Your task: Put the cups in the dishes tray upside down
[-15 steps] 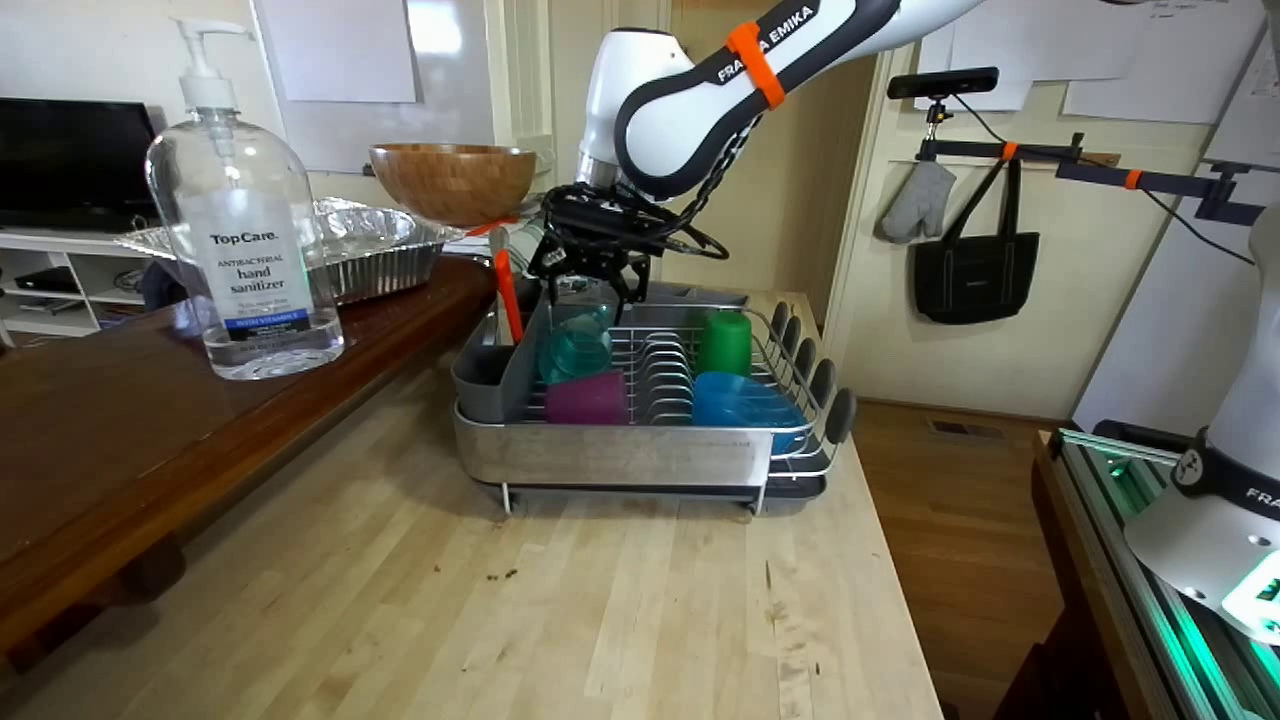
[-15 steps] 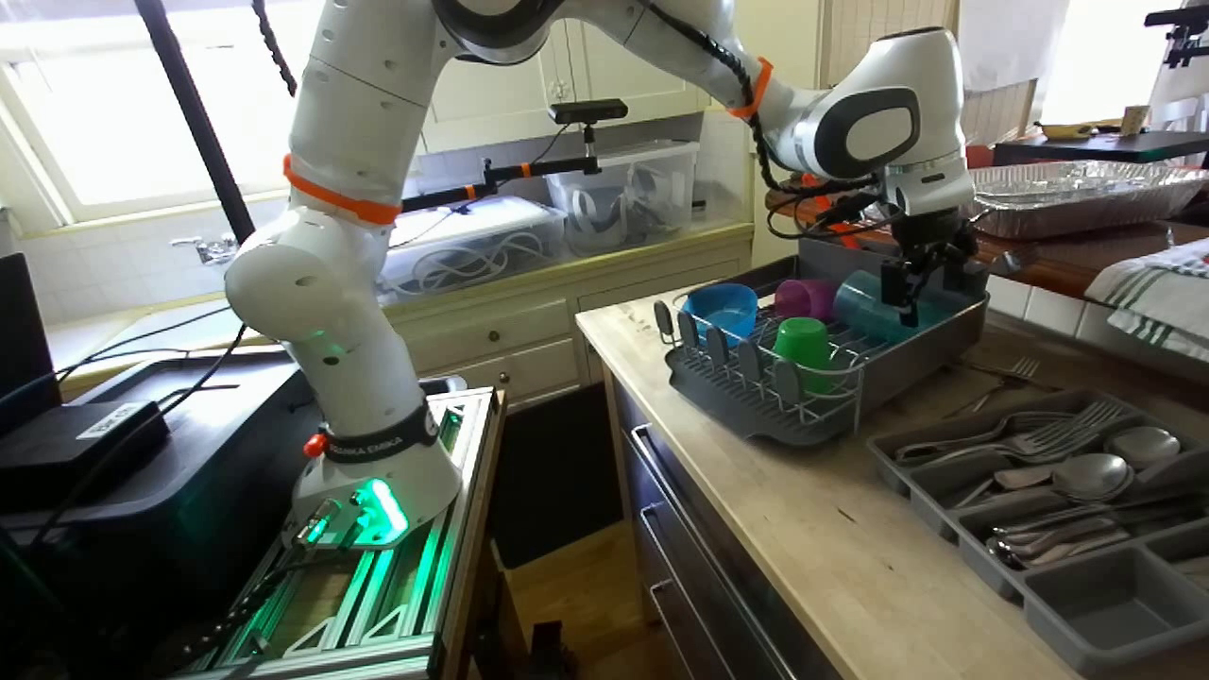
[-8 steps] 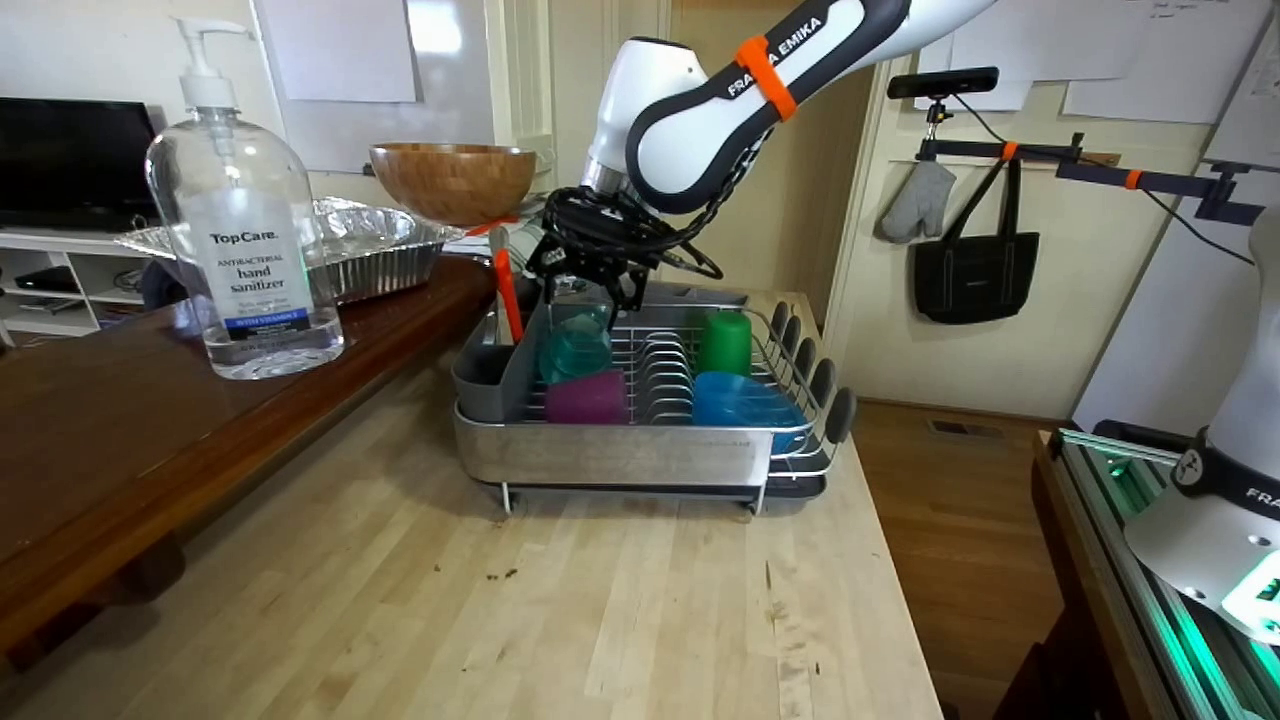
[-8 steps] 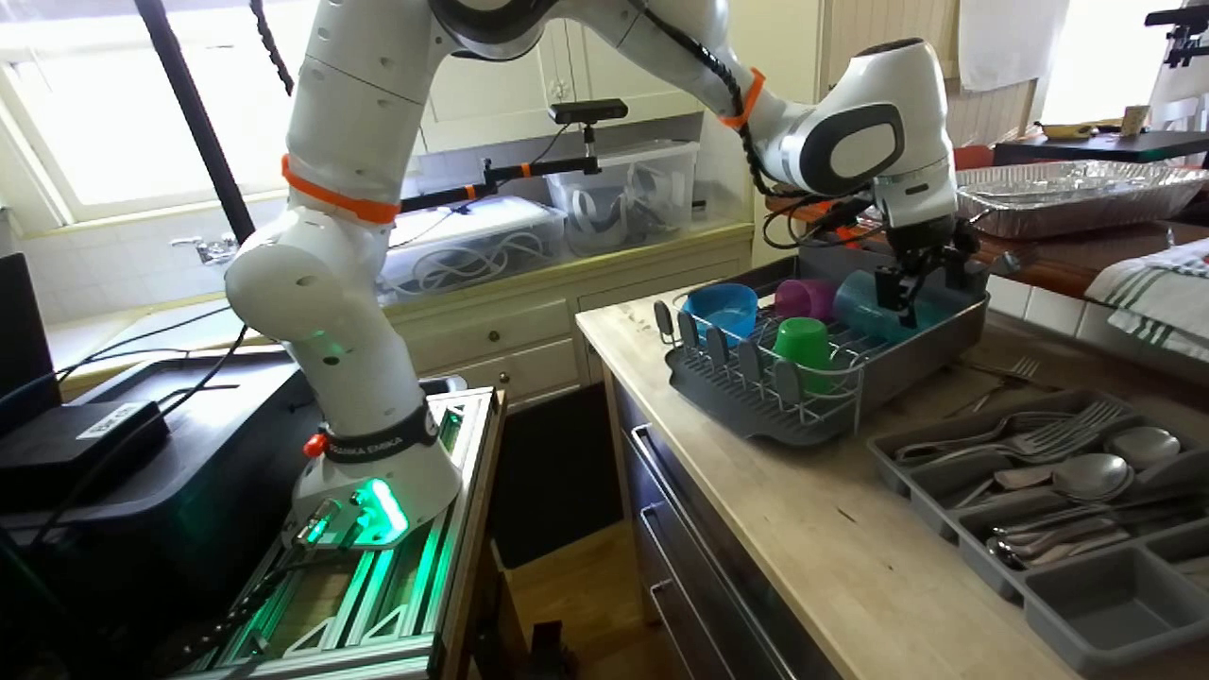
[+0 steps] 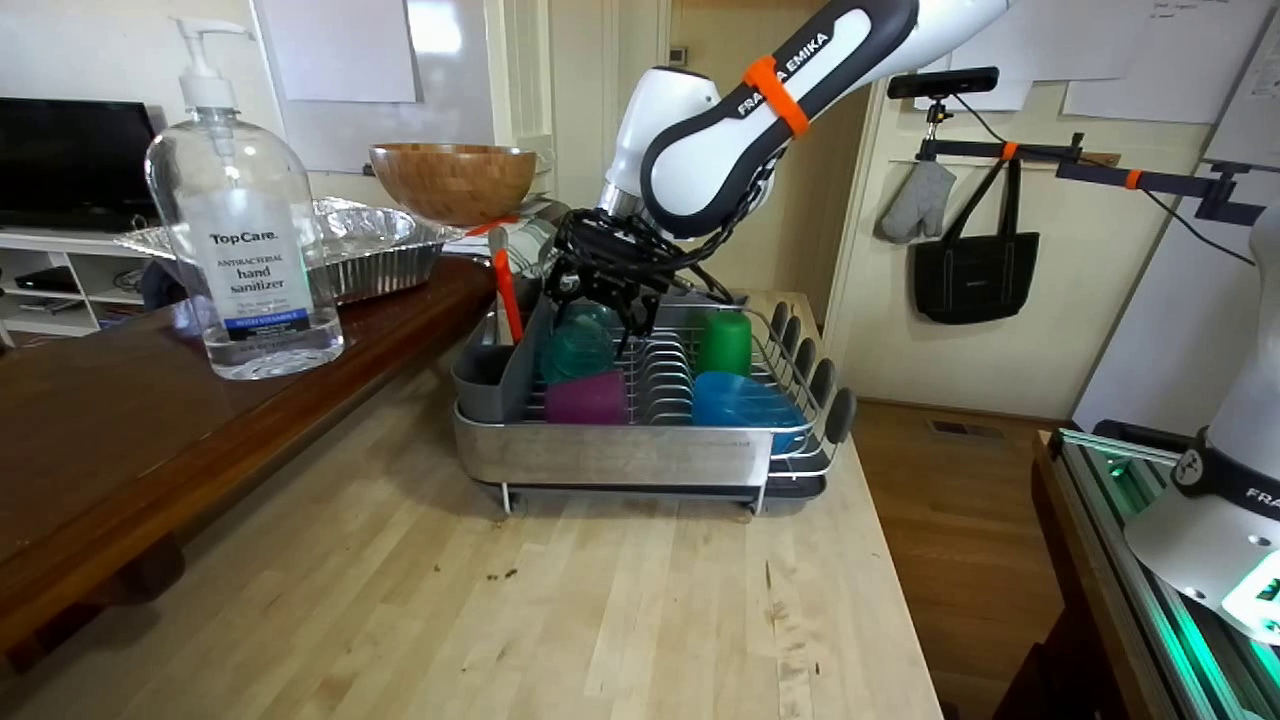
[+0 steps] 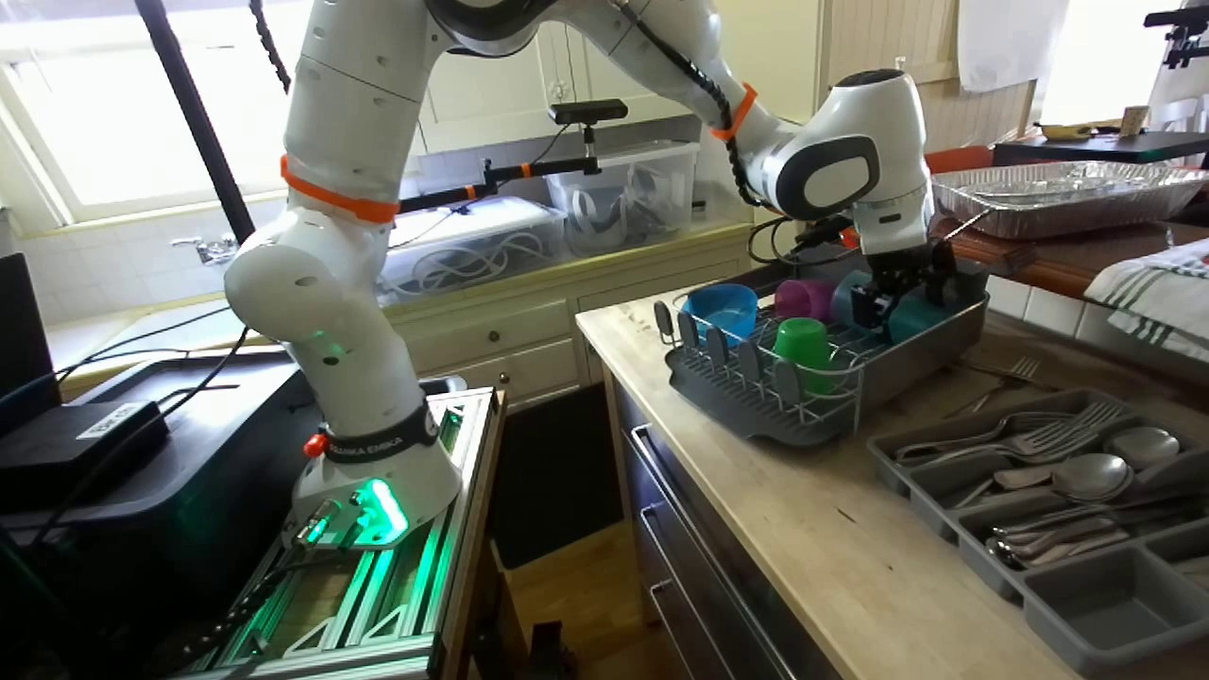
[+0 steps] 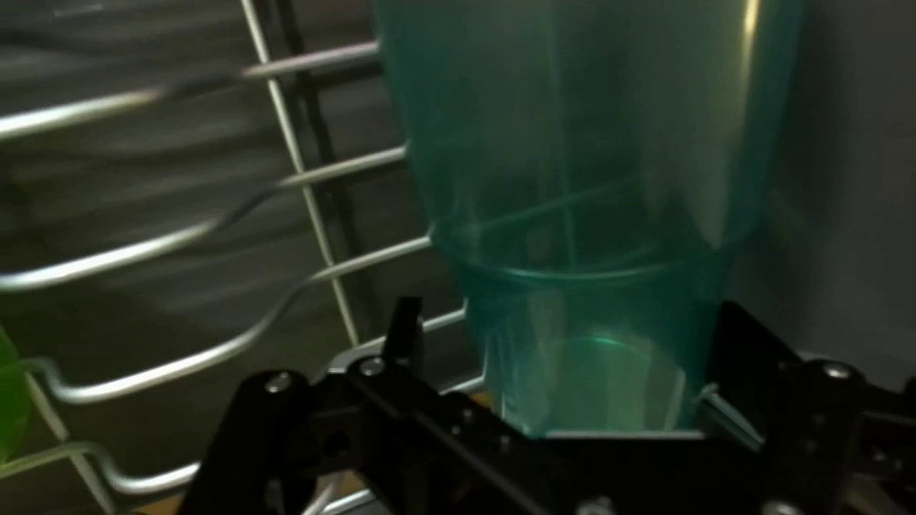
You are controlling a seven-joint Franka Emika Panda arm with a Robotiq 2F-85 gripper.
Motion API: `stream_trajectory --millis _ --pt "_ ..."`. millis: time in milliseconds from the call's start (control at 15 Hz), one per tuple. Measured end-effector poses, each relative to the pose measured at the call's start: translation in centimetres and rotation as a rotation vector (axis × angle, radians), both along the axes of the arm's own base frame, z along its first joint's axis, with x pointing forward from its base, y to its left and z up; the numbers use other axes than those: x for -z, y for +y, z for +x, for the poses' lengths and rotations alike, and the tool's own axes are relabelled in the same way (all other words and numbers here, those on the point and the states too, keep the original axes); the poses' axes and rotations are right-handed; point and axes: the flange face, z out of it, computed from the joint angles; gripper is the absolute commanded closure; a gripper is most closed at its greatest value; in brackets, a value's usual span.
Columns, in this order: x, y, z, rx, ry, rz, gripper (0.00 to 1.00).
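Tapered translucent teal plastic cup [image 7: 594,179]: on its side in the silver metal wire dish rack [image 5: 612,455]. Black two-fingered gripper [image 7: 571,315]: jaws spread wide about that cup's narrow end, holding nothing (a gap shows at one side). Magenta plastic cup [image 5: 587,398]: just beside. Green plastic tumbler [image 6: 803,348]: same rack, narrow end up.
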Motion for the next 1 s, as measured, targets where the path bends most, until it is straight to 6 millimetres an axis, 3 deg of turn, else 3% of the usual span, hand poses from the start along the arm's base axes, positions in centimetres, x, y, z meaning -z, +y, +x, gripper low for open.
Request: stream_trajectory --millis 333,733,800,867,1000 --pt "1.9 -0.4 -0.3 0.027 0.031 0.003 0.00" --pt "1.7 -1.7 0.0 0.118 0.025 0.002 0.00" --pt "1.6 -2.4 0.1 0.128 0.023 -0.008 0.25" --pt "1.5 -2.8 0.1 0.134 0.022 -0.014 0.26" --pt "1.2 -2.9 0.3 0.141 0.015 -0.022 0.42"
